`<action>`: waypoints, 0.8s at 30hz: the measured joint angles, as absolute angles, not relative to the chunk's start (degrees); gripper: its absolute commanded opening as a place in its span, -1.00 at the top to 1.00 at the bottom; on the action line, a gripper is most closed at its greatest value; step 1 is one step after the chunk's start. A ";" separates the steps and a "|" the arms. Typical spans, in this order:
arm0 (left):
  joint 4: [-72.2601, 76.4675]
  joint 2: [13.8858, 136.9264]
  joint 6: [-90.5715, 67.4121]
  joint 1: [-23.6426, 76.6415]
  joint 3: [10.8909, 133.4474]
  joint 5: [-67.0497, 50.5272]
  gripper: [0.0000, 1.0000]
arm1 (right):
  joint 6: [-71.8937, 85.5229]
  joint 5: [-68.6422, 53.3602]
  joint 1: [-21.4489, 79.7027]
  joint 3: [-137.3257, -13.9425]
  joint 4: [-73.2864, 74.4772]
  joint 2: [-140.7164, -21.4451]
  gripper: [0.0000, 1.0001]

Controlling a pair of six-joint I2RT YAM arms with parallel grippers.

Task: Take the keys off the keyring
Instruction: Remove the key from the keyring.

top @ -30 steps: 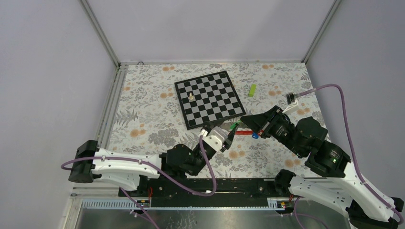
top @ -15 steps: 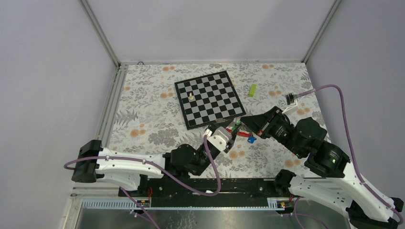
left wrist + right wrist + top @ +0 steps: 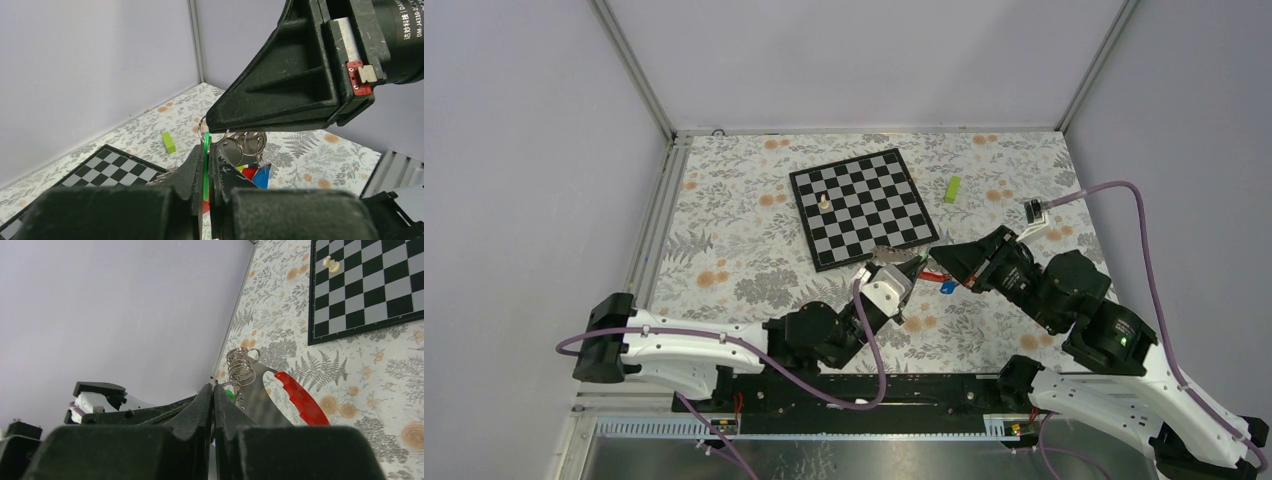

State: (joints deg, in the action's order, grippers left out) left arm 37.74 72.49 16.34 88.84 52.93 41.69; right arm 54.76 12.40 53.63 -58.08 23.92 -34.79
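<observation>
The keys hang in a bunch above the table between both arms. My left gripper [image 3: 207, 150] is shut on the flat green key [image 3: 206, 165], gripped edge-on between its pads. Silvery loops of the keyring [image 3: 246, 142] hang just right of it, with a blue key [image 3: 261, 176] and a red piece below. My right gripper [image 3: 213, 387] comes in level from the right, jaws pressed together with a thin loop of the keyring [image 3: 239, 365] at their tips. The red strap [image 3: 300, 397] dangles beside it. In the top view the bunch [image 3: 919, 268] sits off the chessboard's near right corner.
The chessboard [image 3: 862, 205] lies just beyond the grippers, with one pale chess piece [image 3: 825, 201] on it. A lime-green block [image 3: 952, 188] rests on the floral cloth to the board's right. A small black-and-white camera sits on my right arm.
My left gripper has closed on the green key and stayed close to the right gripper. The bunch shifted slightly left and the blue key swung with it.
</observation>
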 measured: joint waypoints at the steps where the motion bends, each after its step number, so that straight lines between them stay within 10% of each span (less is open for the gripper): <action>1: 36.71 72.36 15.79 88.84 53.23 41.50 1.00 | 54.26 12.40 53.63 -57.74 23.64 -34.37 0.51; 11: 14.13 65.17 -0.19 83.90 59.22 35.00 1.00 | 42.06 12.49 53.63 -53.63 17.80 -25.65 -0.24; 24: -15.18 65.54 -24.62 76.82 78.98 23.86 1.00 | 18.74 0.23 53.63 -44.66 7.84 -14.09 -0.67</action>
